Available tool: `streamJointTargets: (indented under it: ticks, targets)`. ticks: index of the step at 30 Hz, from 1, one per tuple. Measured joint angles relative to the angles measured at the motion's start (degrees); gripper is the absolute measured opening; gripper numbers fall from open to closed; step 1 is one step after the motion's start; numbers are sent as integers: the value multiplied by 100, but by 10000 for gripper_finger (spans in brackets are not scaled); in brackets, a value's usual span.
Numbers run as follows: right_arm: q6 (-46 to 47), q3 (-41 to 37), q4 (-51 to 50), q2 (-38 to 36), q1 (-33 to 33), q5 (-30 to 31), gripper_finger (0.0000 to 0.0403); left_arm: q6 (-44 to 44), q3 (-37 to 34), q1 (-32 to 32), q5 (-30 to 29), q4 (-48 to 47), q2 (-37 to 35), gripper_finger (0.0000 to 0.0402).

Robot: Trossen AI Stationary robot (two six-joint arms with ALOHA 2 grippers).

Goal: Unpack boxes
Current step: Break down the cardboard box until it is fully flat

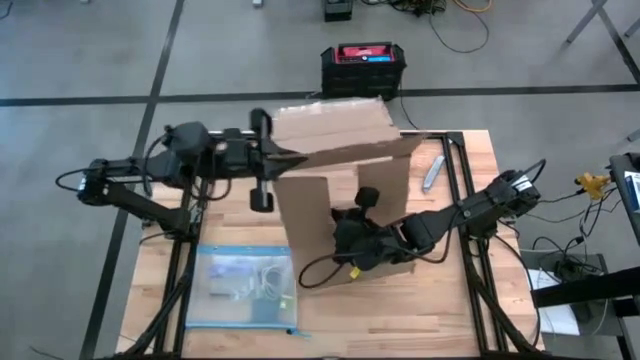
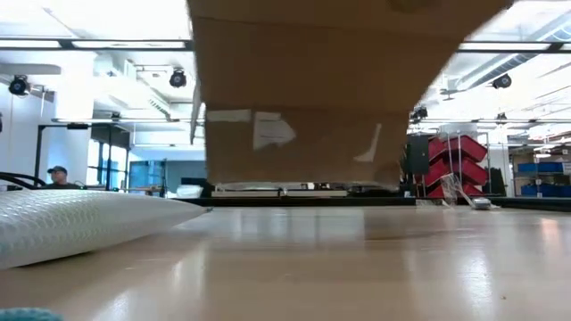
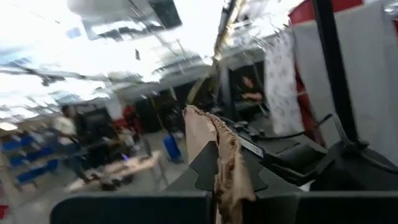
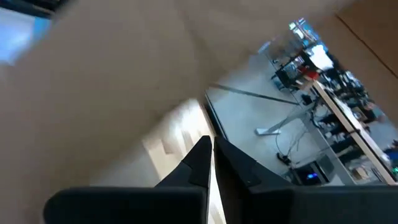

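Observation:
The brown cardboard box [image 1: 340, 175] is the largest thing here, with its flaps spread; in the low view the box [image 2: 308, 98] fills the upper middle and a strip of light shows under it. My left gripper [image 1: 292, 158] is at the box's left side and is shut on a cardboard edge. My right gripper [image 1: 362, 232] is at the box's near side, its fingers closed on nothing. The clear blue-edged plastic bag [image 1: 245, 285] lies flat on the table near the left front. My left gripper pinches a ragged cardboard edge [image 3: 225, 163] of the box between its two fingers, coming level from the table's left. The edge stands upright between the fingers. My right gripper has its two fingers [image 4: 194, 163] closed on nothing, close by the box's near side [image 1: 352, 262], coming from the table's right. The gripper's own body hides the fingertips in the high view.
A black crate with a red top [image 1: 363, 62] stands on the floor beyond the far edge. A small grey object [image 1: 432, 175] lies on the table right of the box. The bag [image 2: 80, 223] fills the low view's left foreground. People show in the room behind.

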Motion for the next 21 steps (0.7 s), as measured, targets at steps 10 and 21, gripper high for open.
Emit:
streamJointTargets:
  ticks: [10, 21]
  targets:
    - [95, -173, 1139, 110, 285, -2480, 2, -570, -91, -2, 407, -1245, 656, 0]
    - [806, -177, 854, 740, 642, -1552, 2, -1520, -1674, -90, 938, 14, 782, 0]
